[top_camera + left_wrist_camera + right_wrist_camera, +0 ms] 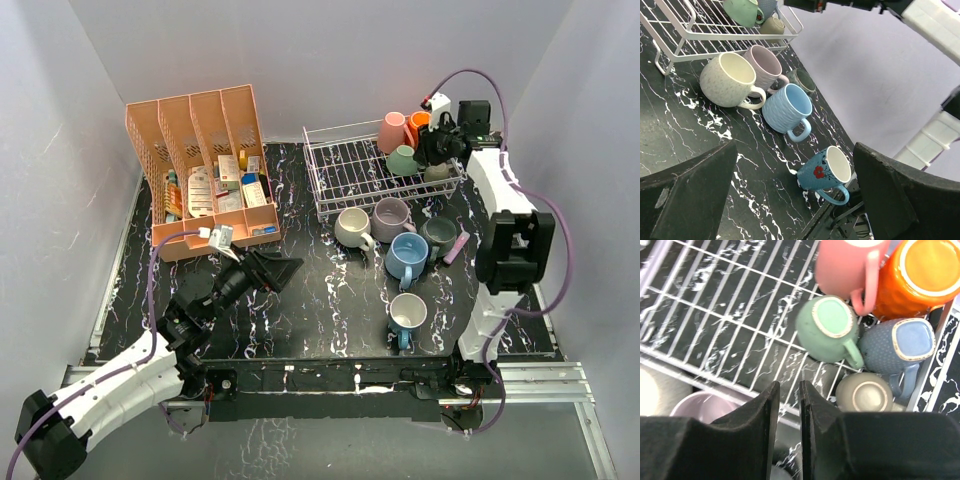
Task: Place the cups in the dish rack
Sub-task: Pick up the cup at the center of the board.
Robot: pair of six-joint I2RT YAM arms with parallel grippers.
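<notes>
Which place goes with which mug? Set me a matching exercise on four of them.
Mugs:
1. orange mug
2. mint-green mug
3. cream mug
4. flowered blue mug

Places:
a. on the table, alone, nearest its front edge
b. in the dish rack, far right corner
c. on the table, beside the lilac mug
d. in the dish rack, just in front of the pink mug

Pairs: 1-b, 2-d, 3-c, 4-a.

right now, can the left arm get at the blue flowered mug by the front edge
Probably yes: the left gripper is open and faces the blue flowered mug, with only bare tabletop between them.
</notes>
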